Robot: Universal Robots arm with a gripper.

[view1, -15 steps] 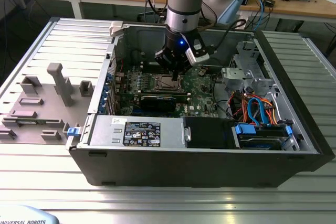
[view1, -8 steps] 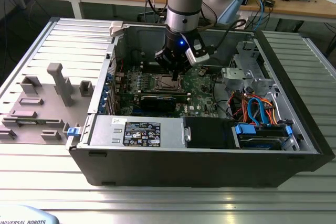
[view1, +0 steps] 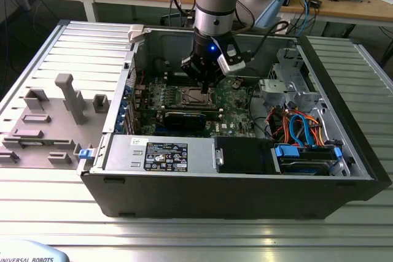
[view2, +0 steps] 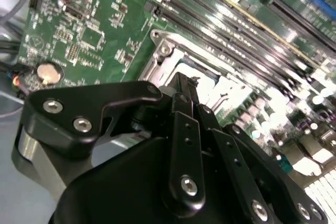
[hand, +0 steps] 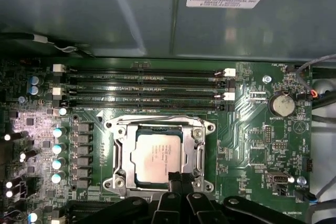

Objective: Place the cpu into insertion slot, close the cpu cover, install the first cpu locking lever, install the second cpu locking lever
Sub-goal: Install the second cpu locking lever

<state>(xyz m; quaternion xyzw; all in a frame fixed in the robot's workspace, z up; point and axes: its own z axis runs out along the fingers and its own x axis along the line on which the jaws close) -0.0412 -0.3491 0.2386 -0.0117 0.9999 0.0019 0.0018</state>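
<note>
The cpu (hand: 155,156) is lying flat in the insertion slot (hand: 123,174), with the cpu cover (hand: 195,145) already folded down around it so that the silver top is showing through its window, which suggests the chip is seated and framed for locking. The gripper (hand: 177,178) is hanging low over the socket's near edge in the first wrist view, its fingers (view2: 185,124) pressed together to a narrow tip, gripping nothing and resting at or just above the cover's rim beside the chip.
</note>
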